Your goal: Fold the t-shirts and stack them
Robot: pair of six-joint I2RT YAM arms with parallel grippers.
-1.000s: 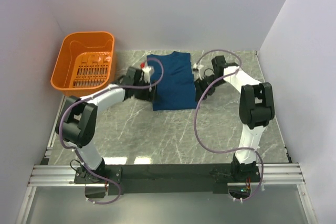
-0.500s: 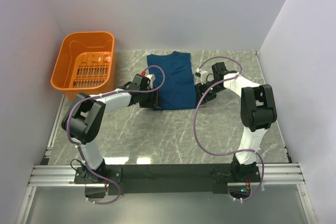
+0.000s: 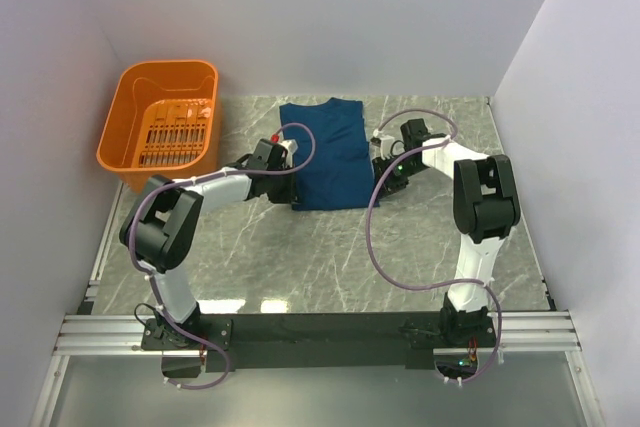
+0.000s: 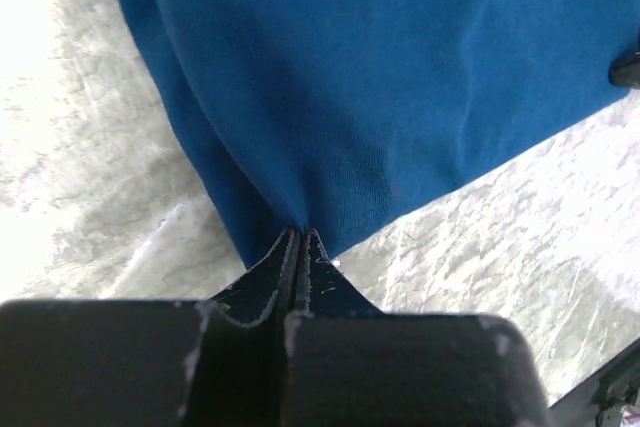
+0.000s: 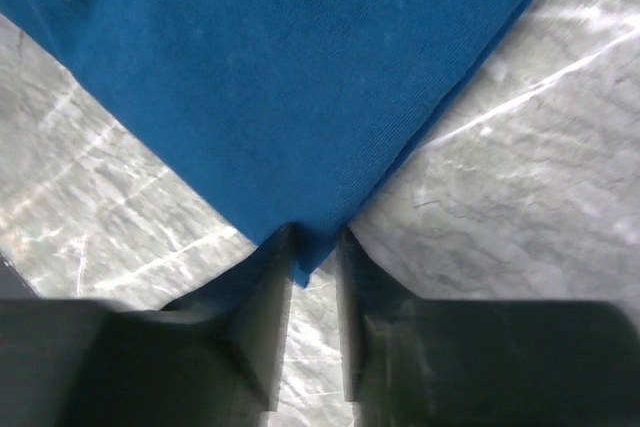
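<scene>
My left gripper [image 4: 298, 232], open a moment ago, is now pinching the near-left corner of the t-shirt [image 3: 328, 152], which is lying flat, a plain dark blue rectangle at the table's [image 3: 300, 247] far middle. My right gripper [image 5: 315, 242] is straddling the near-right corner, fingers narrower than before but apart.

Dk blue tee [image 3: 328, 152], part-folded, flat
</scene>
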